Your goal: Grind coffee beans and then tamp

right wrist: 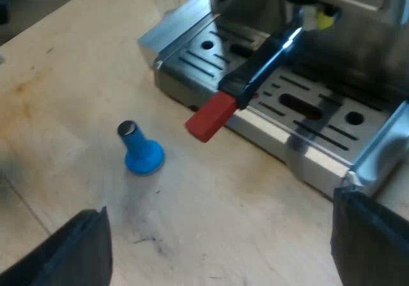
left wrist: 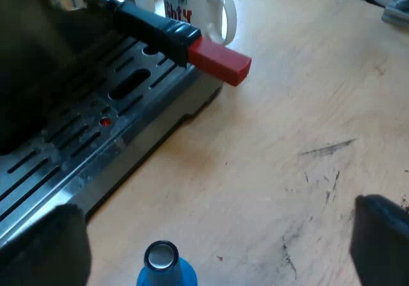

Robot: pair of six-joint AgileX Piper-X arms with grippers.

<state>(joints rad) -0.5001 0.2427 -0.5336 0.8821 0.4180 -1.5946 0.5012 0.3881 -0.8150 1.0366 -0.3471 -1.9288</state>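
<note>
The holder's dark handle (left wrist: pixel 153 27) sticks out from the espresso machine's front over the slotted drip tray (left wrist: pixel 83 152), and its red end (left wrist: pixel 220 62) reaches past the tray's edge. A blue tamper (left wrist: pixel 165 267) with a metal top stands upright on the wooden table, just off the tray. My left gripper (left wrist: pixel 214 209) hangs open above the table, its fingers wide apart with the tamper between them and nothing held. My right gripper (right wrist: pixel 217 206) is open too, above bare table near the tamper (right wrist: pixel 140 150) and the red end (right wrist: pixel 208 121).
A white mug (left wrist: pixel 195 8) with red lettering stands on the table beside the machine, just beyond the red end. The drip tray (right wrist: pixel 300 152) has raised metal edges. The wooden tabletop (left wrist: pixel 307 107) around the tamper bears dark scuff marks.
</note>
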